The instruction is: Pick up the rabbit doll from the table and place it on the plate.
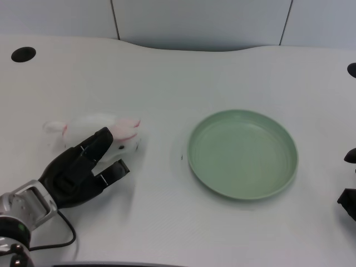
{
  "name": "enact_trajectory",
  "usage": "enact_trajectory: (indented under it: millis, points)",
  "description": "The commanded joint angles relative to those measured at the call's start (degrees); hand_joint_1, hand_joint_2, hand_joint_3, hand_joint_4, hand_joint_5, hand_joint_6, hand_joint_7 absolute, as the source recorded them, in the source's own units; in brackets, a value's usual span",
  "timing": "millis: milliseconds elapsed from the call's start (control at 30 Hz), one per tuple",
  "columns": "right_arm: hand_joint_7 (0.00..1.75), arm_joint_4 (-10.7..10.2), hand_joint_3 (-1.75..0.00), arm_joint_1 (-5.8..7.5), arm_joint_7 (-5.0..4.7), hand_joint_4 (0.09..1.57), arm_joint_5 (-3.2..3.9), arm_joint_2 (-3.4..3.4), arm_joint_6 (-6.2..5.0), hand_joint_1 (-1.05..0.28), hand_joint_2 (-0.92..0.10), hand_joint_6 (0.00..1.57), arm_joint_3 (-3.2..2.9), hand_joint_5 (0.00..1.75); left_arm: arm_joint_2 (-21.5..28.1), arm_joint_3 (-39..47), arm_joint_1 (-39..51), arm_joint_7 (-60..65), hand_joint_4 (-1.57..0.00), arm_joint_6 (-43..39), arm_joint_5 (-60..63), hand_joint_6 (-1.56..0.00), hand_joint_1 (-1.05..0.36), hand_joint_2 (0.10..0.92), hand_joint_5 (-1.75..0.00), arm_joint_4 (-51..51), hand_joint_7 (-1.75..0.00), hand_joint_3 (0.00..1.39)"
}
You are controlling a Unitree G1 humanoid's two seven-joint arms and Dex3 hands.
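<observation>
Where my left robot hand (83, 169) touches it, fingers closed, gripping nothing: white rabbit doll (103, 130), at nine o'clock of green plate (242, 154), on white desk (167, 78).

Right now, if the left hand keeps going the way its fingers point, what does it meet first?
The white-and-pink rabbit doll: the black left hand points up-right with fingertips apparently already at its body. The green round plate lies off that line.
</observation>
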Motion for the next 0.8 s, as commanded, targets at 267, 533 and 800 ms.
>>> enact_trajectory:
  millis: [267, 533, 800]
  points:
    - [1.75, -0.1, -0.21, 0.33, -0.52, 1.24, 0.24, -0.62, -0.25, -0.43, -0.92, 0.94, -0.3, 1.75, 3.2, -4.5, 0.0, -10.6, -0.91, -3.6, 6.8, -0.91, -0.26, 0.457, -1.75, 1.4, -0.97, 0.8]
    - [1.75, -0.2, -0.22, 0.29, -0.48, 1.2, -0.05, -0.95, -0.24, -0.44, -0.92, 0.88, -0.06, 1.75, 4.4, -6.2, 0.8, -14.6, -0.91, -7.9, 9.9, -1.01, -0.27, 0.388, -1.75, 2.4, -0.83, 0.81]
    - [1.75, -0.3, -0.22, 0.19, -0.78, 1.25, -0.31, -0.75, -0.41, -0.45, -0.92, 0.98, 0.25, 1.75, 4.5, -5.5, 0.3, -14.5, -0.89, -7.3, 9.5, -0.99, -0.28, 0.402, -1.75, 3.0, -0.78, 0.82]
